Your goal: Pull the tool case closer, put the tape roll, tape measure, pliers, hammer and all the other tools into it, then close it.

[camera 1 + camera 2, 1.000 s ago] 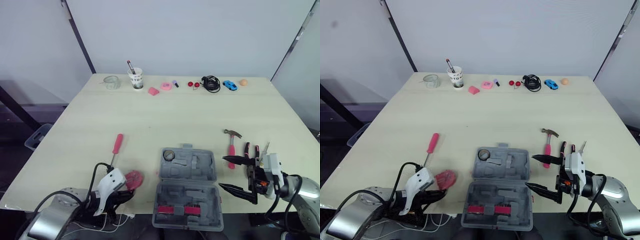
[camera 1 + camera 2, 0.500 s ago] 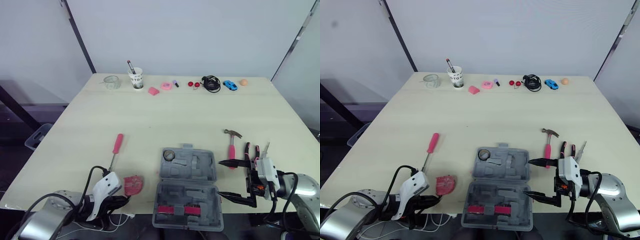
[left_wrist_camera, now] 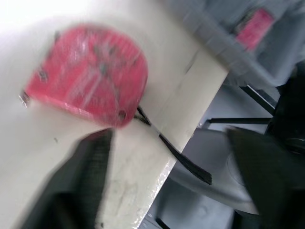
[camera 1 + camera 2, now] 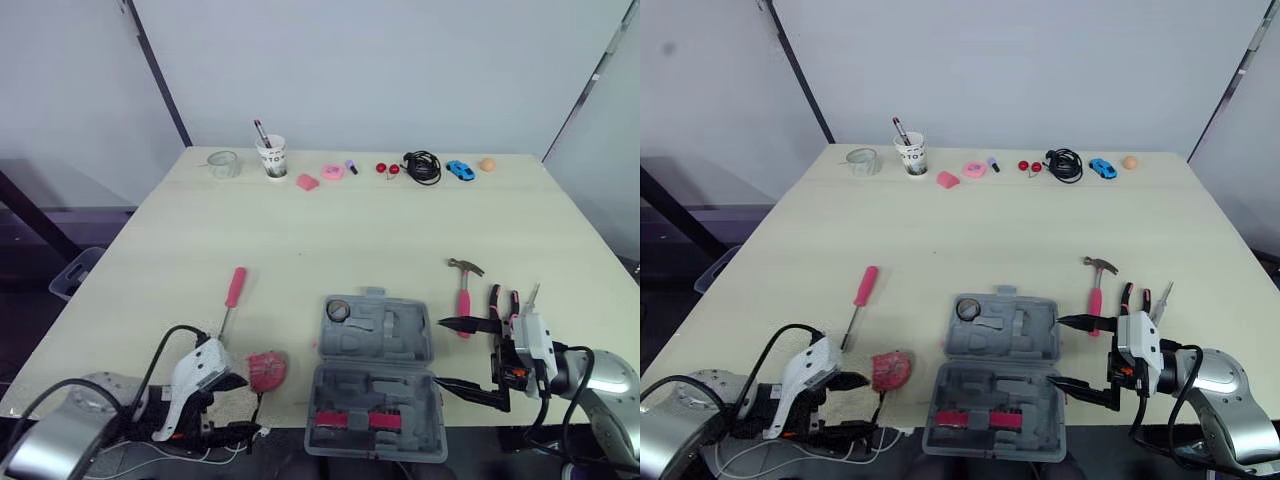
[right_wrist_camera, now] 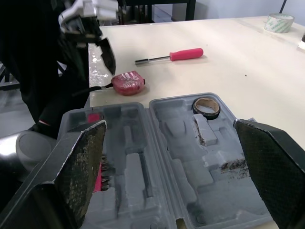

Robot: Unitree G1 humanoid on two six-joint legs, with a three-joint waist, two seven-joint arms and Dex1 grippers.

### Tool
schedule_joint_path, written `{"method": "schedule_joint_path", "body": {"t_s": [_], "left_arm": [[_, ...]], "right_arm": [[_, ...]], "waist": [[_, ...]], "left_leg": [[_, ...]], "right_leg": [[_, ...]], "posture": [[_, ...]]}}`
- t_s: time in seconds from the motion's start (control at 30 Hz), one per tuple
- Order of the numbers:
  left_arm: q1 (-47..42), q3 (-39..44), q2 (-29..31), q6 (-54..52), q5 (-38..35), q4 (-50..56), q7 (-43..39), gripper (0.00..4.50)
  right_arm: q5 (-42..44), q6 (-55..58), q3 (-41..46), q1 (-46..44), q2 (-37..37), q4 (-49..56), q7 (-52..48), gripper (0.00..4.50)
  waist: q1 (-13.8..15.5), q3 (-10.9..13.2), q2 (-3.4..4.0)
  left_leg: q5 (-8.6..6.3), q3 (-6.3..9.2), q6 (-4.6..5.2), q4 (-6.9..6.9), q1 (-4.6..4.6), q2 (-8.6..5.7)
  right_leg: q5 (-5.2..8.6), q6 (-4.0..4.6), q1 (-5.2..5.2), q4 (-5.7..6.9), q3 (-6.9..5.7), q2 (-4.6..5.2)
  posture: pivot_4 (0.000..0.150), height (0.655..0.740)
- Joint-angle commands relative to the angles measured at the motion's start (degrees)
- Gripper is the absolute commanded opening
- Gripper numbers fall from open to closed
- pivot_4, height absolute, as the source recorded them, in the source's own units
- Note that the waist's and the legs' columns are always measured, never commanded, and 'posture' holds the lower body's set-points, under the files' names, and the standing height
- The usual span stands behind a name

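Two black fingers of the left gripper (image 4: 240,405) are standing apart. It is opening and rising beside the red tape measure (image 4: 267,370). The tape measure is lying free on the table (image 4: 330,240), just past its fingertips. The right gripper (image 4: 440,352) is holding its fingers wide apart, hovering almost still beside the open tool case (image 4: 375,380). The hammer (image 4: 462,290) and pliers (image 4: 503,300) are lying just behind it.
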State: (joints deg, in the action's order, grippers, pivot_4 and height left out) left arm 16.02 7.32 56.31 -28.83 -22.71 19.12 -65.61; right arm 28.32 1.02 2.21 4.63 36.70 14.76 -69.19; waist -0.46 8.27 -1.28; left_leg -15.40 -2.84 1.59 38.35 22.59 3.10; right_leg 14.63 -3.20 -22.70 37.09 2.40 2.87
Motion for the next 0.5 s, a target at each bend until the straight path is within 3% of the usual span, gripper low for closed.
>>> {"method": "schedule_joint_path", "body": {"t_s": [0.03,0.23,0.5], "left_arm": [[-2.7,2.3,-1.3,7.0,-0.9,-3.0,-2.5,4.41],[-11.7,-2.8,-4.0,24.4,6.7,-15.3,-5.1,4.41],[-19.3,-8.9,-5.8,33.2,12.1,-24.4,-6.6,4.41]], "right_arm": [[0.2,-1.5,0.7,-0.5,-0.2,0.3,0.3,4.5],[-0.3,-1.5,0.3,-0.9,-1.1,0.6,1.6,4.5],[-0.6,-2.0,0.6,-1.3,-1.1,0.1,2.1,4.5]], "waist": [[0.1,0.0,0.01],[0.2,0.0,0.02],[0.3,0.0,-0.01]], "left_leg": [[0.0,-0.01,0.0,0.0,0.0,-0.01],[0.0,-0.13,0.0,0.0,0.02,-0.17],[0.0,-0.32,0.0,0.0,0.06,-0.17]], "right_leg": [[0.0,0.0,0.0,-0.01,0.0,0.0],[0.0,0.0,0.0,-0.03,-0.01,-0.04],[-0.01,-0.02,0.0,-0.04,-0.01,-0.06]], "posture": [[0.15,0.74],[0.15,0.74],[0.15,0.74]]}}
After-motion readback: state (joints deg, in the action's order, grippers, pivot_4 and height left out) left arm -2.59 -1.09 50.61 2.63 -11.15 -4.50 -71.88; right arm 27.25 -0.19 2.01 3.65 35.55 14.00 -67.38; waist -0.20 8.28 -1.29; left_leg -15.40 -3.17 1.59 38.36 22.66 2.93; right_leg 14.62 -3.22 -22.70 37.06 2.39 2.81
